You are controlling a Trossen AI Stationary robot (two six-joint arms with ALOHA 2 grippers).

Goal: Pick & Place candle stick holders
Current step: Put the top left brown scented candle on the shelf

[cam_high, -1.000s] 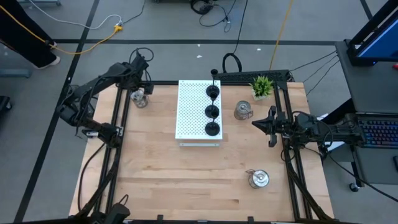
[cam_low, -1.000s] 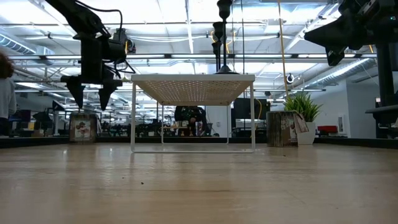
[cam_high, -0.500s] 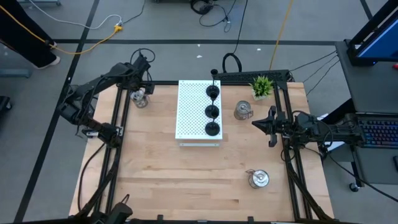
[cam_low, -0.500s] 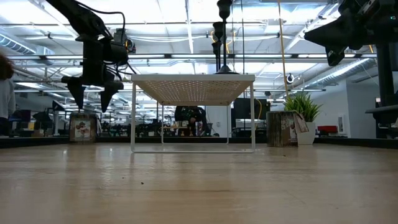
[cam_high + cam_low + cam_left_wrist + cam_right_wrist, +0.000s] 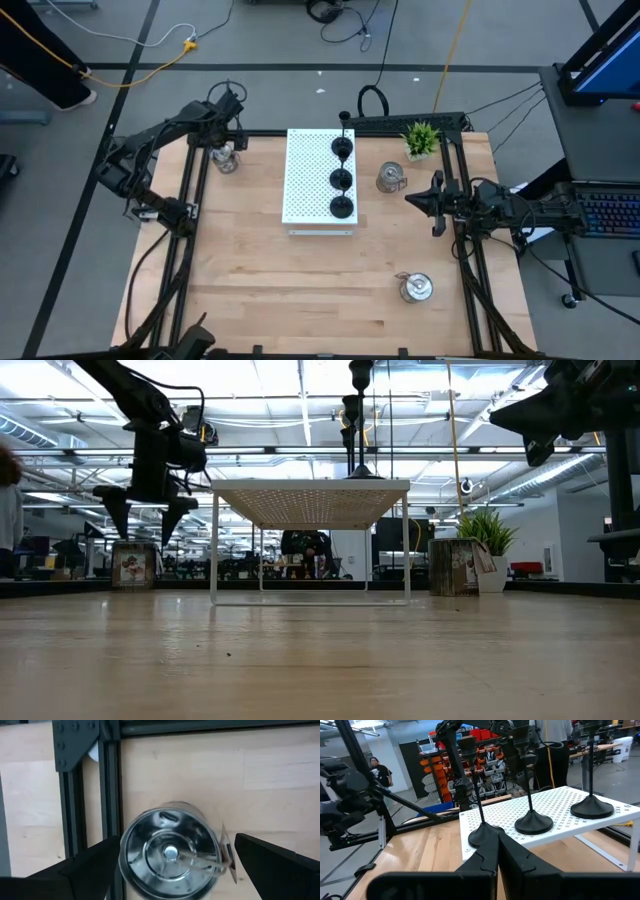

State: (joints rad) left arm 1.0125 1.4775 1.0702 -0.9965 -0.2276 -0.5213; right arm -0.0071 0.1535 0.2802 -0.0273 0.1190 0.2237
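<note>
Three black candle stick holders stand by their round bases in a row on a white perforated shelf; they also show in the right wrist view. Three silver holders stand on the table: far left, right of the shelf, and near right. My left gripper hovers open above the far-left silver holder; its fingers stand wide on either side without touching. My right gripper is shut and empty at the table's right side.
A small green potted plant stands at the far right corner. A dark metal frame rail runs close beside the far-left silver holder. Bare wood lies in front of the shelf. People show in the room beyond.
My left gripper has stayed wide open above the far-left silver holder.
</note>
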